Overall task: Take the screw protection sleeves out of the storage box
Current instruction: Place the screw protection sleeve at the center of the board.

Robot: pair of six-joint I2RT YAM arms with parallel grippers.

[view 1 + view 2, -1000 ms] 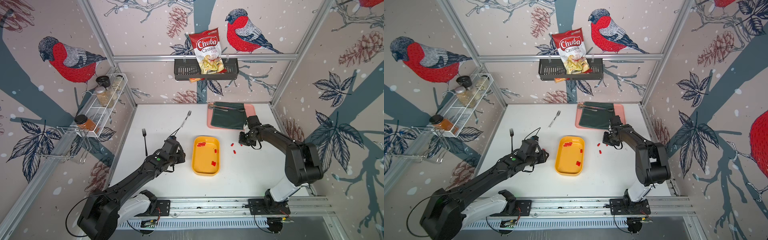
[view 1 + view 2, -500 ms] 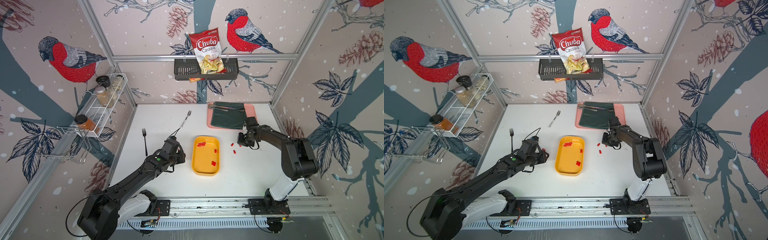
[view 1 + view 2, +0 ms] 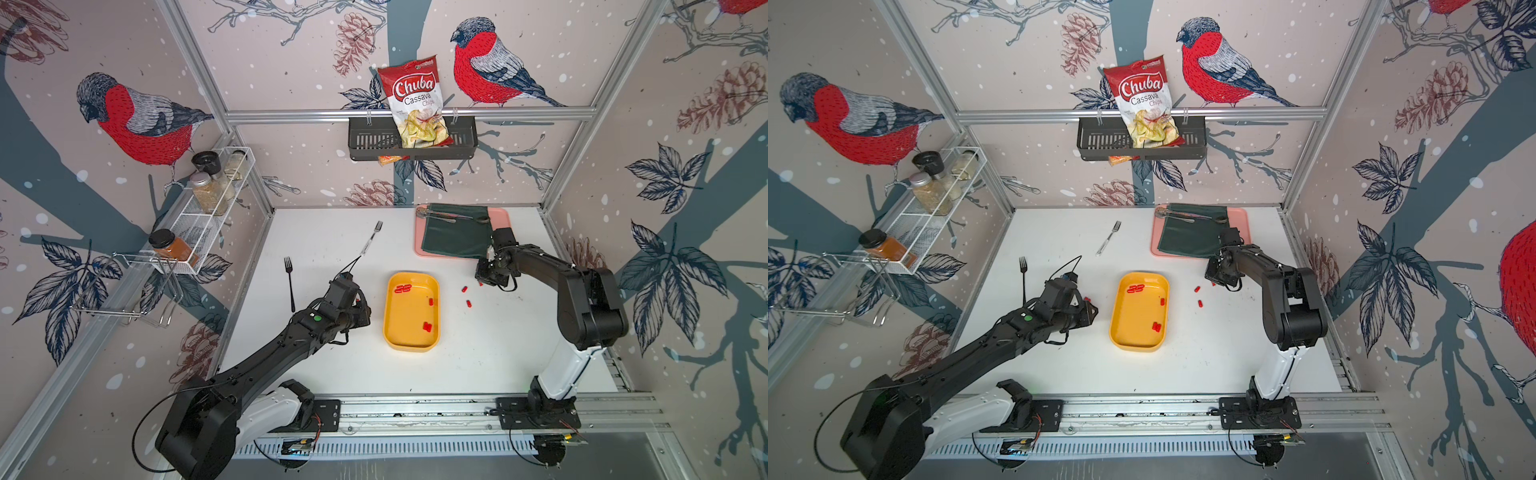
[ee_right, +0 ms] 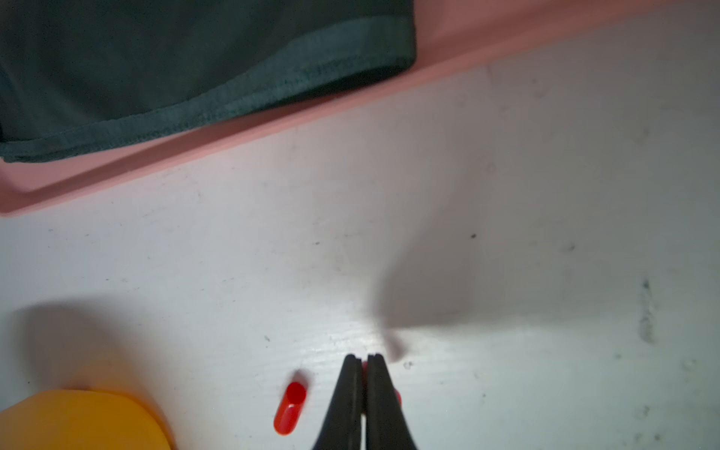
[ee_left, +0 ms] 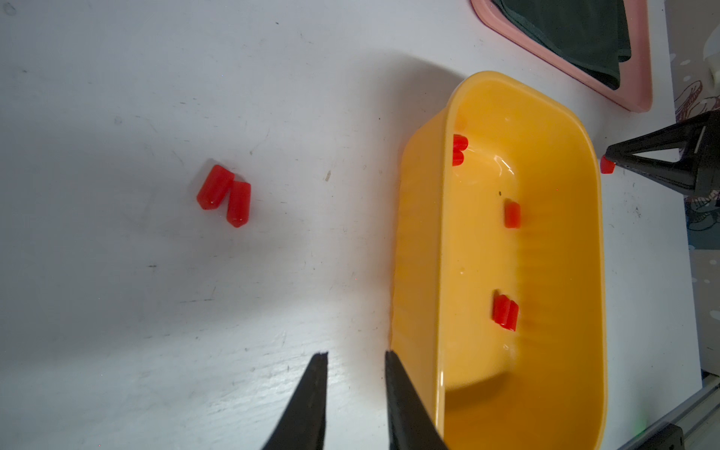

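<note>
The red-and-white chips bag (image 3: pixel 415 99) (image 3: pixel 1142 97), at 12 o'clock on the back wall in both top views, reads "Chuba Cassava Chips". It stands in the black slotted basket (image 3: pixel 368 141). The small print at its top corner is too tiny to read.

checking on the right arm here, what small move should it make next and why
Probably open the right hand and release: it looks shut on a tiny red plastic sleeve over the white table, already outside the shallow yellow-orange plastic box and beside another freed red sleeve. More sleeves lie in the box.
</note>
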